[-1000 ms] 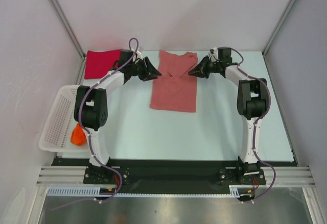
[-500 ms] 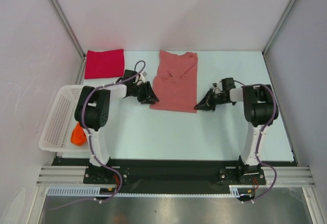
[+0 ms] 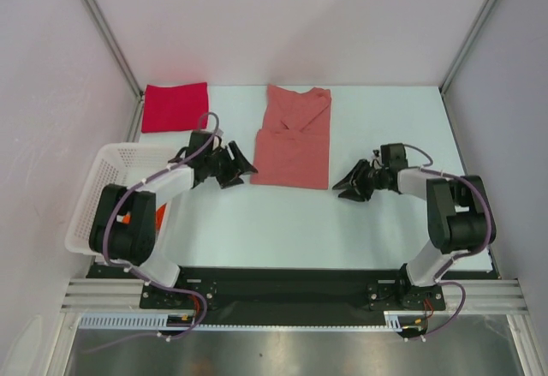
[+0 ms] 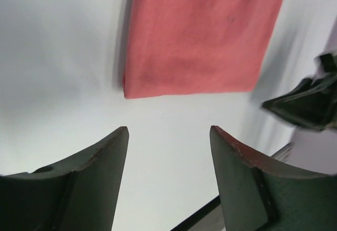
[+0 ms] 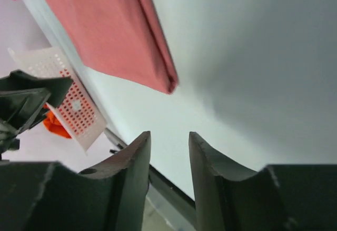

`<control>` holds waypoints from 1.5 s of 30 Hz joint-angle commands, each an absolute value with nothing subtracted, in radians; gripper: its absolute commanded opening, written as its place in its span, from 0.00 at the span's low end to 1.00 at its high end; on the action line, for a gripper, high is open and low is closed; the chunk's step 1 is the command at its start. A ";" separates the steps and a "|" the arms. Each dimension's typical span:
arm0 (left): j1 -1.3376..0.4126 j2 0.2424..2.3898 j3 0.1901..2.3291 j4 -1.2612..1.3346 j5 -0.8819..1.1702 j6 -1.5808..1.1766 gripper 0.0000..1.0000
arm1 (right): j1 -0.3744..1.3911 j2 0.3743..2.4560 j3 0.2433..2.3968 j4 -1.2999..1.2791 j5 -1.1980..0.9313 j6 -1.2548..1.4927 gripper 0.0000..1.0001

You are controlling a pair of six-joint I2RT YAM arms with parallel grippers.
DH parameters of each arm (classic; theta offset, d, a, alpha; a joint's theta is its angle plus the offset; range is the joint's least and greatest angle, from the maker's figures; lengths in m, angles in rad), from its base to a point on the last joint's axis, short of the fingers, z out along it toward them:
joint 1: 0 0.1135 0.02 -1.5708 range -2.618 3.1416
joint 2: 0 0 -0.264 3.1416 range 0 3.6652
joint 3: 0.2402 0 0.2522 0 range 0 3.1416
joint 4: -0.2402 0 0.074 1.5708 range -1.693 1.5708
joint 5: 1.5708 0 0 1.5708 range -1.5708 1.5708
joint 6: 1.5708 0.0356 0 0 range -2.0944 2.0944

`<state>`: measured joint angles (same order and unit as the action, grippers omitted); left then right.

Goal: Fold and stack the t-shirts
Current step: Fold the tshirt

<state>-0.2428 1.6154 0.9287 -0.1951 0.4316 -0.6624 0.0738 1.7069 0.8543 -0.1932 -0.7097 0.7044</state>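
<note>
**A:** Where is everything?

**B:** The pink tee point(image 3: 293, 140) lies at 12 o'clock on the surface point(image 3: 300, 222), folded into a long strip. The red tee point(image 3: 175, 107) sits folded at 10 o'clock. The orange tee point(image 5: 55, 126) shows through the mesh of the basket point(image 3: 92, 192) at 8 o'clock.

**A:** And the fingers?

**B:** The left fingers point(image 4: 237, 178) are spread wide and hold nothing, near the strip's 7 o'clock corner. The right fingers point(image 5: 129, 178) stand apart by only a narrow gap, also empty, near its 5 o'clock corner.

**A:** What could go wrong?

**B:** I judge the next move is to pinch those near corners and fold them towards 12. The strip is layered, so a shallow pinch may catch only the top layer and peel it open. The right gap looks tight for a doubled edge, so it may shove the cloth rather than straddle it. If one side lifts before the other, the fold skews. The whole strip could also slide on the smooth surface.
</note>
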 commanded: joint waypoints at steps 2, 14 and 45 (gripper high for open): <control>-0.271 1.551 0.743 0.073 0.352 -1.103 0.71 | 0.176 1.554 0.643 0.200 -0.461 1.070 0.46; -0.341 1.687 0.699 0.200 0.147 -1.483 0.64 | 0.376 1.638 0.568 0.307 -0.042 1.466 0.49; -0.390 1.636 0.678 0.086 0.216 -1.249 0.00 | 0.362 1.459 0.457 -0.029 -0.067 1.375 0.00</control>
